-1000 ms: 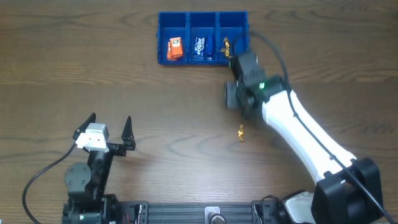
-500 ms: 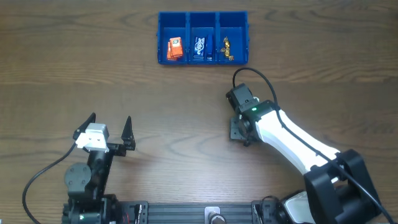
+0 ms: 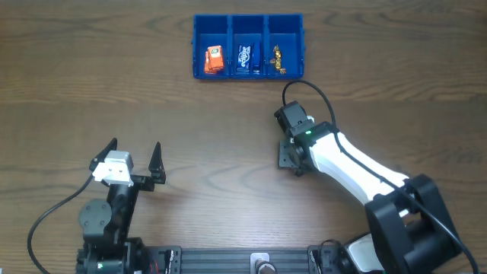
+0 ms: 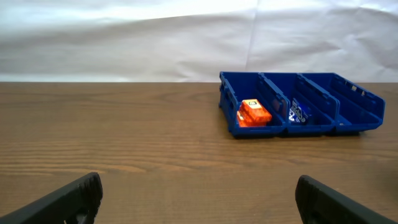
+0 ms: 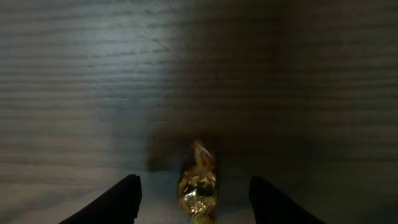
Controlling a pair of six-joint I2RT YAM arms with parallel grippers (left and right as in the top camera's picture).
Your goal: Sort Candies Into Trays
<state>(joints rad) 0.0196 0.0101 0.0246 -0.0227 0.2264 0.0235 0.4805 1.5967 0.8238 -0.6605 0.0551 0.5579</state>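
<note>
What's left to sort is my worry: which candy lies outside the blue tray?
The gold-wrapped candy on the table between the open fingers of the right gripper; the orange candy, blue candy and other gold candy sit in the tray.

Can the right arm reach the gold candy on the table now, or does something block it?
Probably yes. The right end effector is open and close above the table. The gold candy lies between its fingers, and nothing stands in the way.

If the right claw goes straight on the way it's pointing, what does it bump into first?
Most likely the gold-wrapped candy, which lies on the wooden table right in the gap of the open right claw. The claw points down at it, though how high above it hangs is unclear.
</note>
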